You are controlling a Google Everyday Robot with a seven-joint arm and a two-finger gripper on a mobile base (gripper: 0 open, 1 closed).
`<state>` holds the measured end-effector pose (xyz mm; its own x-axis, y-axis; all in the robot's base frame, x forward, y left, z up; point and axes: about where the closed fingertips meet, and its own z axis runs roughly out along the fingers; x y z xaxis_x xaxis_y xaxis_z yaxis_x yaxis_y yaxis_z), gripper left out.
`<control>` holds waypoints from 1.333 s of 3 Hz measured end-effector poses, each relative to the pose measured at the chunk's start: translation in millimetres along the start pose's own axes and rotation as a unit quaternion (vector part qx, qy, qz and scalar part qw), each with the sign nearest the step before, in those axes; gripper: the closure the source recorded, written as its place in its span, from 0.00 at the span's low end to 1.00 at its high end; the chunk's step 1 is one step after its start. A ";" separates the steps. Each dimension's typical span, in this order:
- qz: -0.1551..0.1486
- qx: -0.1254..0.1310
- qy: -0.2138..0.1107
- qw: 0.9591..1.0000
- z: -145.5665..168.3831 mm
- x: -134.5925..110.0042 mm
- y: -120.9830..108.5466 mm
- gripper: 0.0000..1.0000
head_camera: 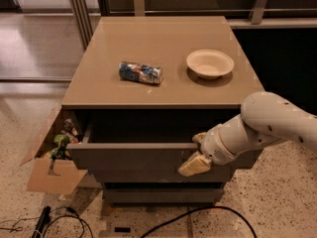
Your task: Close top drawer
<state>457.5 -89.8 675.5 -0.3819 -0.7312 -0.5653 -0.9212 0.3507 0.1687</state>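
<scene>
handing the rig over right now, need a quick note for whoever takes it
Gripper: low in front of the cabinet, at the right part of the top drawer front. Whether it is touching the panel cannot be told.
Top drawer: pulled out, its dark interior showing under the cabinet top.
Done: the arm is brought to the drawer front.
Left: push the front straight in until it sits flush, then back the arm off.
Nearby: a bowl and a can on the cabinet top, and a cardboard box on the floor at the left.
</scene>
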 end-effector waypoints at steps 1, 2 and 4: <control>0.000 0.000 0.000 1.000 0.0 0.0 0.0 0.34; 0.000 0.000 0.000 1.000 0.0 0.0 0.0 0.11; 0.000 0.011 -0.003 1.000 -36.7 -23.5 -19.8 0.00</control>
<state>482.0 -101.0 715.1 -0.3812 -0.7281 -0.5697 -0.9193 0.3639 0.1500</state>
